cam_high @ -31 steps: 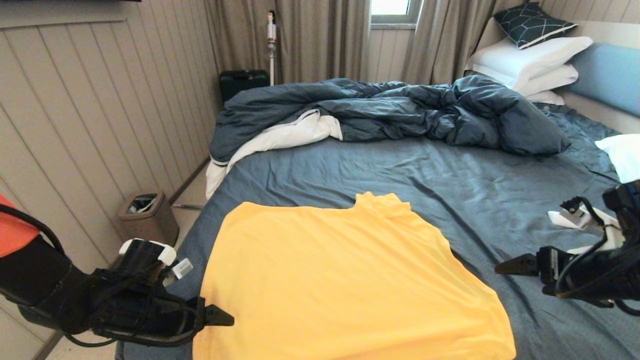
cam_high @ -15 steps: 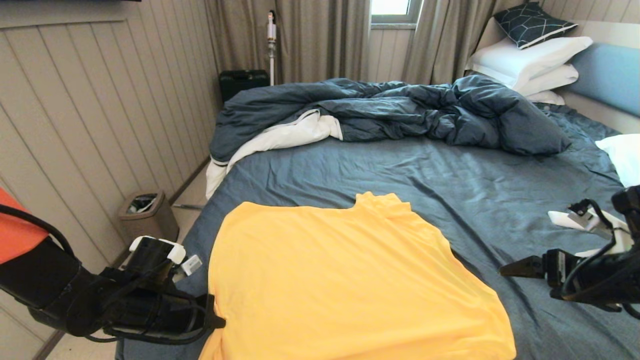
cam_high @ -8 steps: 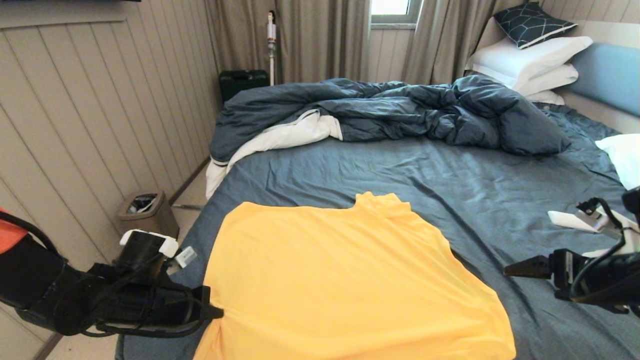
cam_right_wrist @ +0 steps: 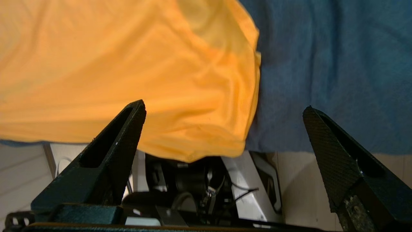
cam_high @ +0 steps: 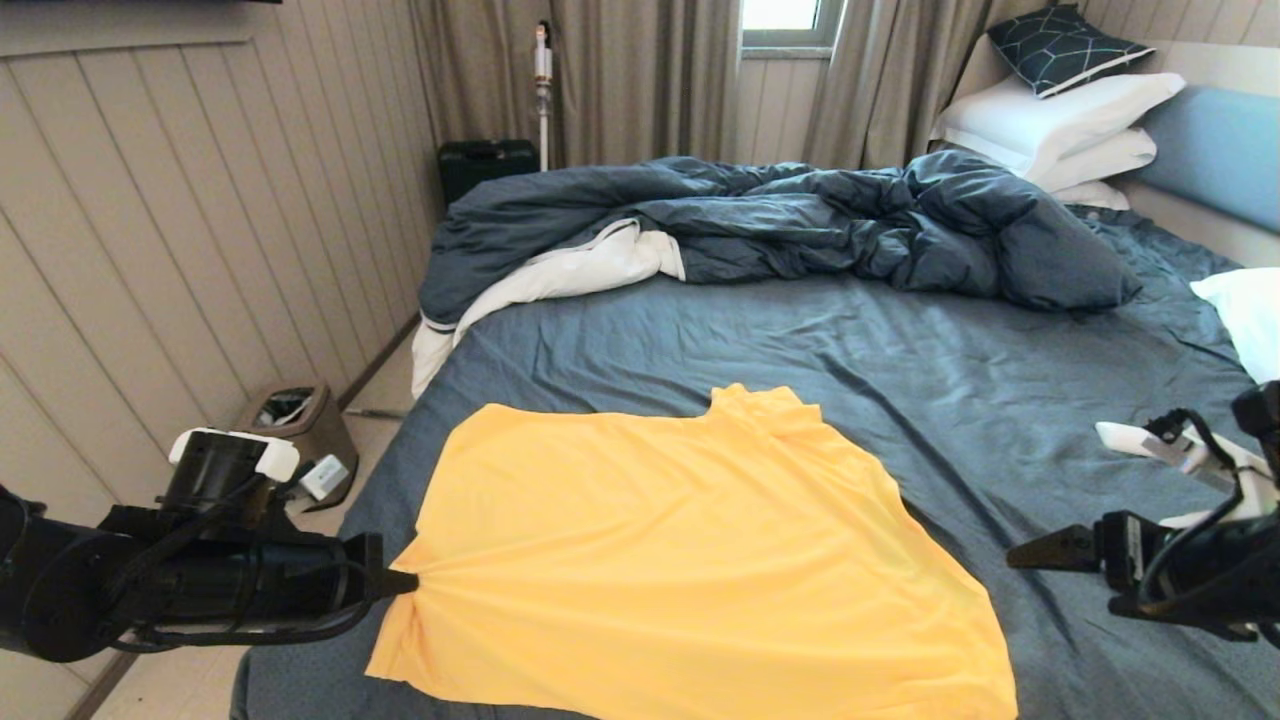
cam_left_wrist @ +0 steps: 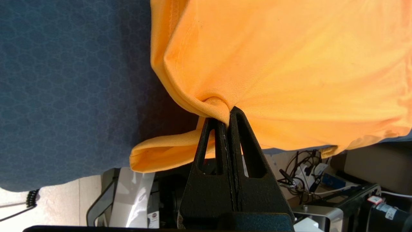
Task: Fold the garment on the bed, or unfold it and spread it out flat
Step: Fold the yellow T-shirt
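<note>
The bright yellow T-shirt point(cam_high: 690, 560) lies spread on the near part of the bed point(cam_high: 900, 350), its collar pointing to the right. My left gripper point(cam_high: 405, 582) is shut on the shirt's left edge point(cam_left_wrist: 222, 111), and the fabric fans out in taut creases from that pinch. A loose hem fold point(cam_left_wrist: 161, 154) hangs beside the fingers. My right gripper point(cam_high: 1030, 552) hovers open just off the shirt's right edge point(cam_right_wrist: 251, 106), with nothing between its fingers point(cam_right_wrist: 128, 129).
A rumpled dark blue duvet point(cam_high: 780, 225) with white underside covers the far half of the bed. White pillows point(cam_high: 1060, 120) lean on the light blue headboard point(cam_high: 1220, 150). A brown bin point(cam_high: 295, 425) stands on the floor by the panelled wall at left.
My left gripper closed on the shirt's left edge and pulled it out to the left, stretching the fabric. The right gripper barely moved.
</note>
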### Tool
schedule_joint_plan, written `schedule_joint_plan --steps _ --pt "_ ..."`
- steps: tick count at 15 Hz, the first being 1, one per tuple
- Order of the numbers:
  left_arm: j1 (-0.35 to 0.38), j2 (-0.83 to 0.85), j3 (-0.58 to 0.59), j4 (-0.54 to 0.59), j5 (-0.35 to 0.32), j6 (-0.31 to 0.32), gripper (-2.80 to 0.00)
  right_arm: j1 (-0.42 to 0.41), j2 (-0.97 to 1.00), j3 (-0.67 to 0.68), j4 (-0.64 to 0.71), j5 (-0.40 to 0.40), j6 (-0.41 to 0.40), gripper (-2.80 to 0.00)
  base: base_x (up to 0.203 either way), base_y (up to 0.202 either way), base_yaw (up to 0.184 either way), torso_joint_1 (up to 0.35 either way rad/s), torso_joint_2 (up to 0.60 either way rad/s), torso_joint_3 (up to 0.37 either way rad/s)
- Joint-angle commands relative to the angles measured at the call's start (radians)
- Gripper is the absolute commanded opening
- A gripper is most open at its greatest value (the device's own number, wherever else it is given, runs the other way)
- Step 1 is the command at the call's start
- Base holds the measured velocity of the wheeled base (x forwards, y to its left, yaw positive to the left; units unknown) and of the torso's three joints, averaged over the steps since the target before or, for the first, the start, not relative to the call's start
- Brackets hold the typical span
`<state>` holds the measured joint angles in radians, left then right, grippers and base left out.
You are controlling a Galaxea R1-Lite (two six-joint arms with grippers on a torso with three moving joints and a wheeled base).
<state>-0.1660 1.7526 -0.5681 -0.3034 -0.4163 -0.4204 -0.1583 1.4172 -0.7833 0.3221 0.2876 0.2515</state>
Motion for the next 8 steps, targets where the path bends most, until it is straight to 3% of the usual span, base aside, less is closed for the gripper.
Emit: schedule_joint_plan --steps 1,4,8 --pt "0.0 0.001 0.001 -0.002 -0.002 -0.003 -2.8 0.005 0.02 0.04 -0.003 0.014 -0.002 0.0 0.0 0.0 0.0 0.0 0.0 0.0" --pt "0.0 0.018 -0.009 -0.002 -0.001 -0.004 -2.8 0.011 0.046 0.077 -0.007 0.107 -0.006 0.0 0.0 0.0 0.0 0.0 0.0 0.0" --pt "0.0 0.041 -0.038 0.018 0.036 -0.006 -2.8 0.011 0.212 0.102 -0.054 0.124 -0.073 0.0 0.0 0.0 0.0 0.0 0.0 0.0"
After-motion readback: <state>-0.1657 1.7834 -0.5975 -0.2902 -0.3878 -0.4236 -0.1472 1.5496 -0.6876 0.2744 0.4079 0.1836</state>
